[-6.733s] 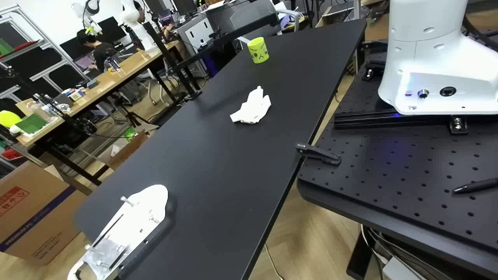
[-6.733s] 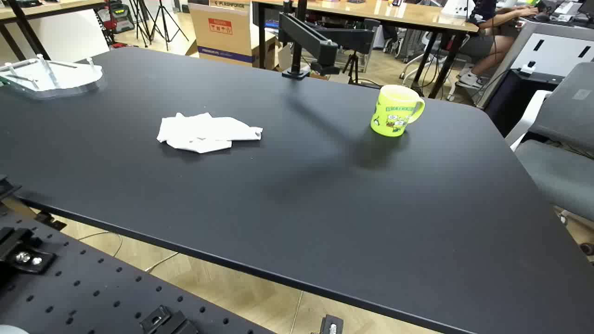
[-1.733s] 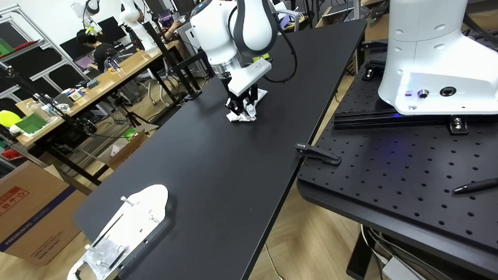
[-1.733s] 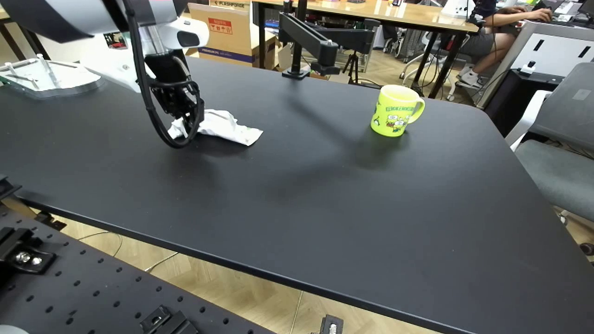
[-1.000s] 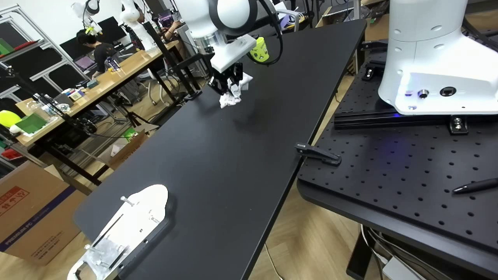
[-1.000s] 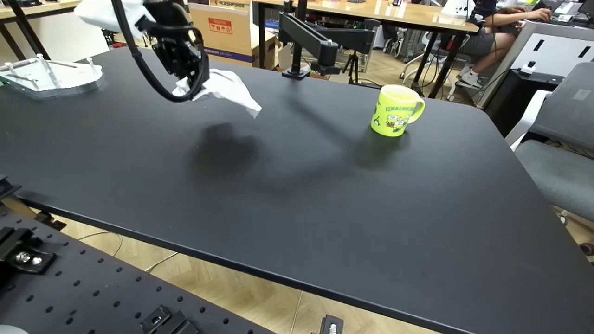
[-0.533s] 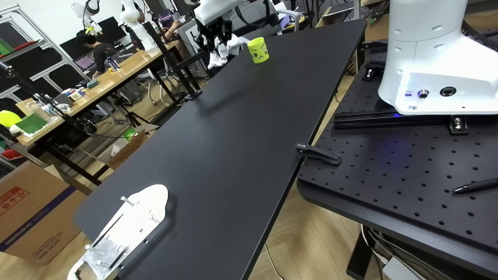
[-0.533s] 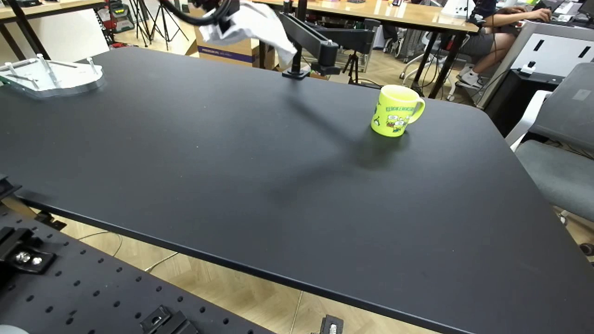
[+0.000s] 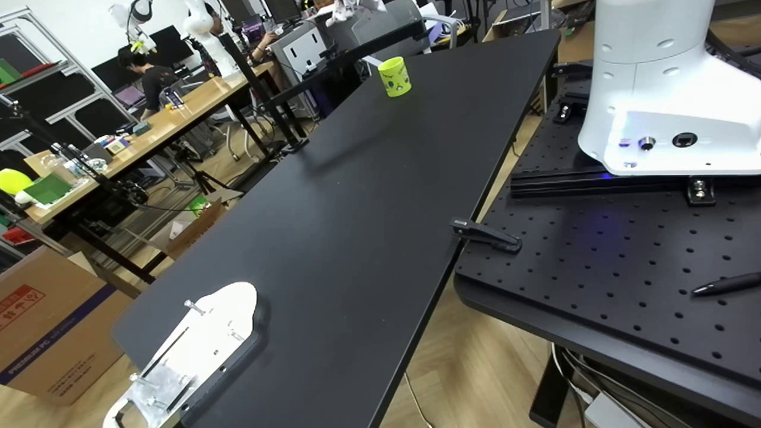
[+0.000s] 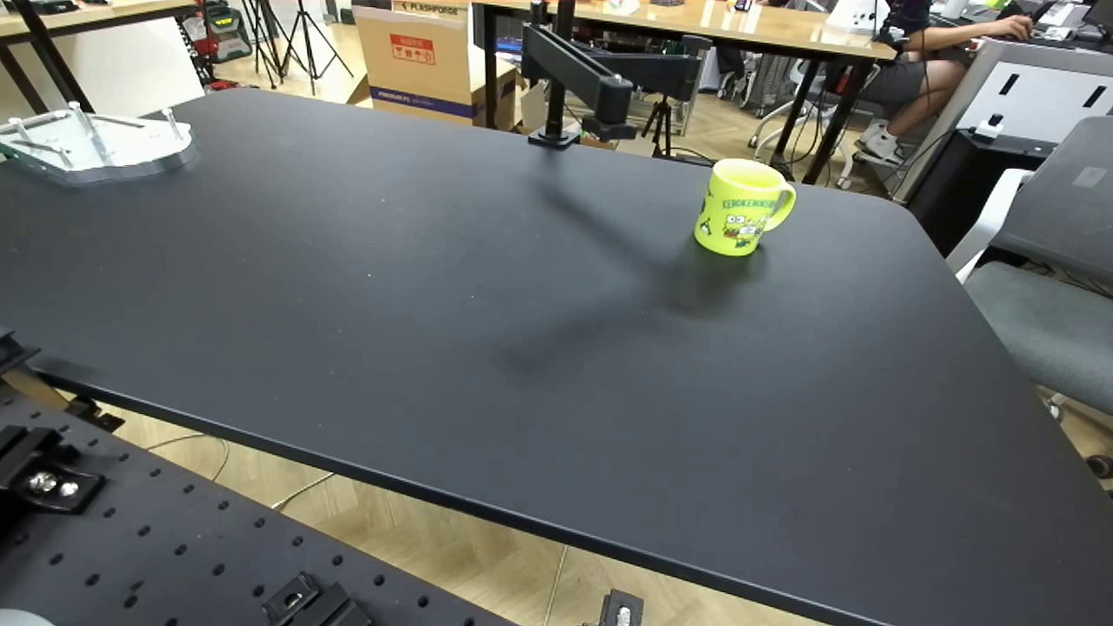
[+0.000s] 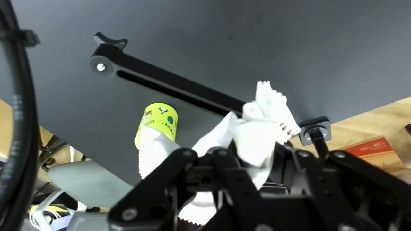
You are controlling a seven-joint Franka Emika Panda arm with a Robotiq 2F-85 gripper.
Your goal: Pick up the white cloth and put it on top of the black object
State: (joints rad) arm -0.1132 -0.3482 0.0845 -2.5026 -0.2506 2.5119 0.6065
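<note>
The white cloth [image 11: 255, 138] hangs crumpled in my gripper [image 11: 252, 152], whose jaws are shut on its middle; folds spread out past both sides and partly hide the fingertips. Only the cloth's lower end [image 9: 352, 7] shows at the top edge of an exterior view, high above the table. The black object looks to be a slotted bar on a post, seen in both exterior views as a long black arm [image 9: 357, 50] [image 10: 583, 78]. In the wrist view this black bar [image 11: 173, 83] runs diagonally below the cloth, and the cloth covers part of it.
A yellow-green mug [image 10: 739, 209] [image 11: 160, 118] stands on the dark table [image 10: 435, 348] near the bar. A white plate-like fixture with upright pins [image 9: 208, 333] lies at the far end. A grey chair [image 10: 1043, 261] stands beside the table, and a black clip [image 9: 486, 233] sits at its edge.
The cloth lay on the table at first. My gripper closed on it and lifted it; over the last second it rose further, out of one exterior view and almost out of the other.
</note>
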